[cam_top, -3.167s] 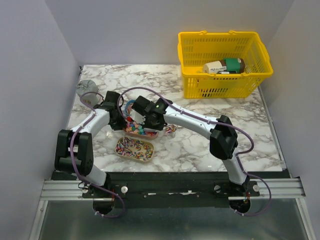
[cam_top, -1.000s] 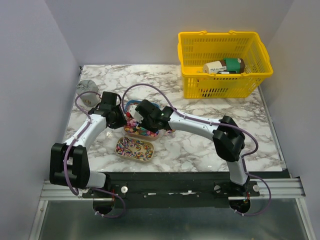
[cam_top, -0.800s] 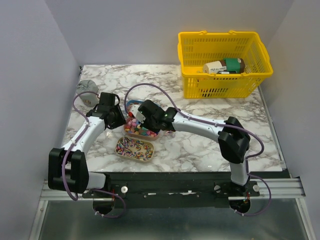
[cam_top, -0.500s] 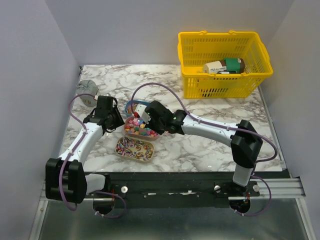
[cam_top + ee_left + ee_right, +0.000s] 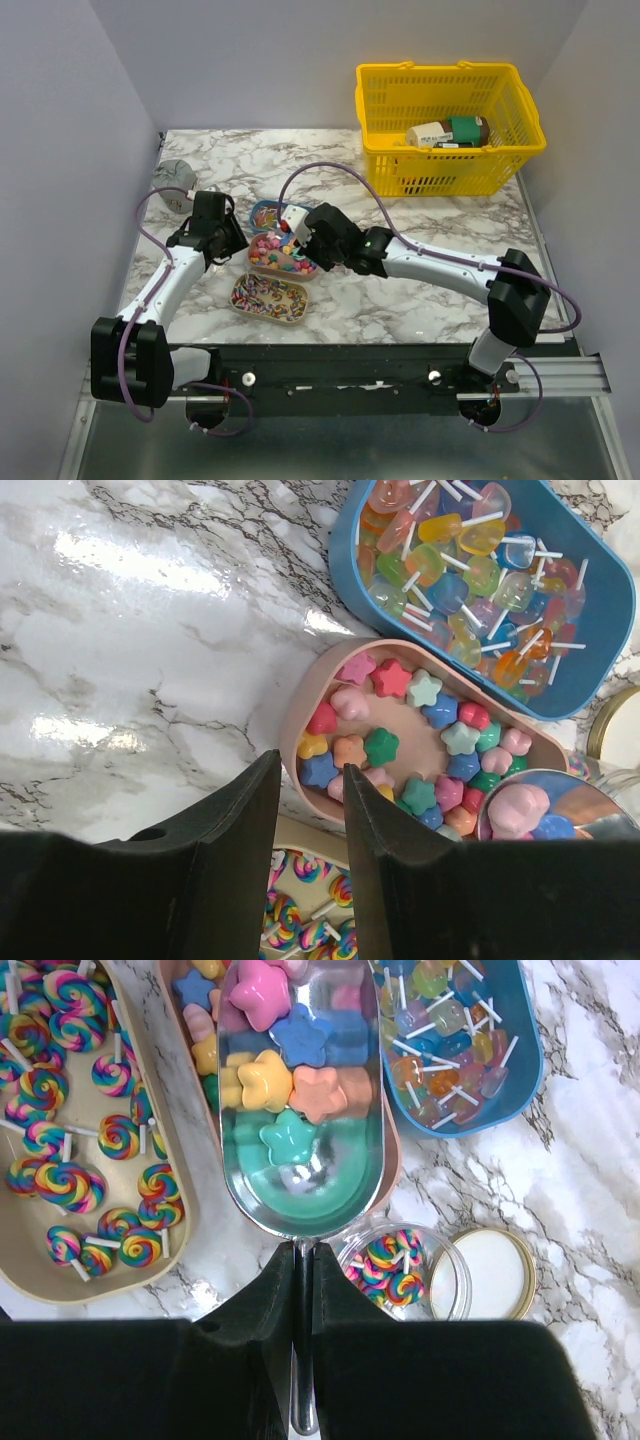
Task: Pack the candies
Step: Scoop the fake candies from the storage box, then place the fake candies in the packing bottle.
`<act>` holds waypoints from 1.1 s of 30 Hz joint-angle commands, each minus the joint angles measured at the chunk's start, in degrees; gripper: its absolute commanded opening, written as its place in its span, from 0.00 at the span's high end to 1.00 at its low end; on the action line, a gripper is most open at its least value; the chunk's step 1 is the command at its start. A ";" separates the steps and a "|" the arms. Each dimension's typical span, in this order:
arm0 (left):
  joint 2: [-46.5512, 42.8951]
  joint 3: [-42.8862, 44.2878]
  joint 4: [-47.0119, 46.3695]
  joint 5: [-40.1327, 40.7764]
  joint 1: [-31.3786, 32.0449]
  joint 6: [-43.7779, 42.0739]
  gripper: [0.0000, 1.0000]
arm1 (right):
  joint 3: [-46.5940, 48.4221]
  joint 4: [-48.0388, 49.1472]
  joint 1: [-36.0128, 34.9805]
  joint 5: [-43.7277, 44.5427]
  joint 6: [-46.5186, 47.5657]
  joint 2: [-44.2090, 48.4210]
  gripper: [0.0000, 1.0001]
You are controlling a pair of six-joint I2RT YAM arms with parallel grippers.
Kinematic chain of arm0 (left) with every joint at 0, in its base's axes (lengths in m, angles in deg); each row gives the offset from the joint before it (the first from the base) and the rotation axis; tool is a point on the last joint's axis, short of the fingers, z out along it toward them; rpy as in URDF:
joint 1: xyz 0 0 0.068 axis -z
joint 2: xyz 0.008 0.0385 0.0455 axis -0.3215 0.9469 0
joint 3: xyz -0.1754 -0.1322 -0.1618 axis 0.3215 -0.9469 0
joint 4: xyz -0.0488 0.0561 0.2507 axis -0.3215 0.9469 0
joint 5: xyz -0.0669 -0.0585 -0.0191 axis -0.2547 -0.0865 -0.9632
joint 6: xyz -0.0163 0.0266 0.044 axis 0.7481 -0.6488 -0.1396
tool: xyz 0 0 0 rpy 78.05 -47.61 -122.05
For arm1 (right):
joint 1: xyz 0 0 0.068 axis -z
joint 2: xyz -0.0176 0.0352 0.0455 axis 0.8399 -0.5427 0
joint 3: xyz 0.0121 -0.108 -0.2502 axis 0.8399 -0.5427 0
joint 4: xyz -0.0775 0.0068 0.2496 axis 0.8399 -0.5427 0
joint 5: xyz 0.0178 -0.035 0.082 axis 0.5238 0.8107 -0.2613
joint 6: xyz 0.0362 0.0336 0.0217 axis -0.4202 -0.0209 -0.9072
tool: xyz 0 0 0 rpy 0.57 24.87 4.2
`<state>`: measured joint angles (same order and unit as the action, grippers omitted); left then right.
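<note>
Right gripper (image 5: pixel 302 1290) clamped on the handle of the silver metal scoop (image 5: pixel 300 1205). The scoop bowl sits over the pink oval tray (image 5: pixel 292 730), loaded with star-shaped candies (image 5: pixel 268 1075); more of them fill that tray. Left gripper (image 5: pixel 310 815) hovers over the tray's left end, jaws narrowly apart, nothing between. Blue oval tray (image 5: pixel 610 630) of clear lollipops (image 5: pixel 450 580) is just beyond the pink tray. Beige tray (image 5: pixel 25 1250) of swirl lollipops (image 5: pixel 60 1175) is on its near side. Clear round jar (image 5: pixel 445 1280) and gold lid (image 5: pixel 497 1272) are just right of it.

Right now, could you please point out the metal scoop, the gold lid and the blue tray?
metal scoop (image 5: pixel 300 1200), right wrist view, bowl's bare floor
gold lid (image 5: pixel 490 1272), right wrist view, centre
blue tray (image 5: pixel 608 630), left wrist view, right wall
</note>
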<state>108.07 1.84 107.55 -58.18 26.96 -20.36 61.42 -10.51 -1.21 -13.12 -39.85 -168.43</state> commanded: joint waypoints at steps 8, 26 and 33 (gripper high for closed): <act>-0.65 -0.53 -1.11 1.99 -0.30 0.86 0.55 | 0.98 4.01 0.25 -2.28 -7.09 4.02 0.99; -0.30 -0.53 -1.10 1.02 -0.30 0.77 0.55 | -1.57 -19.62 4.29 1.76 -17.38 12.28 0.99; 0.14 -0.53 -1.10 0.50 -0.30 0.77 0.55 | -4.91 -25.85 5.61 1.59 -19.84 15.18 0.99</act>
<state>108.09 1.73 107.53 -57.88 26.96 -19.90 57.88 -30.91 3.70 -12.51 -57.30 -154.95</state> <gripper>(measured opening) 0.444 0.161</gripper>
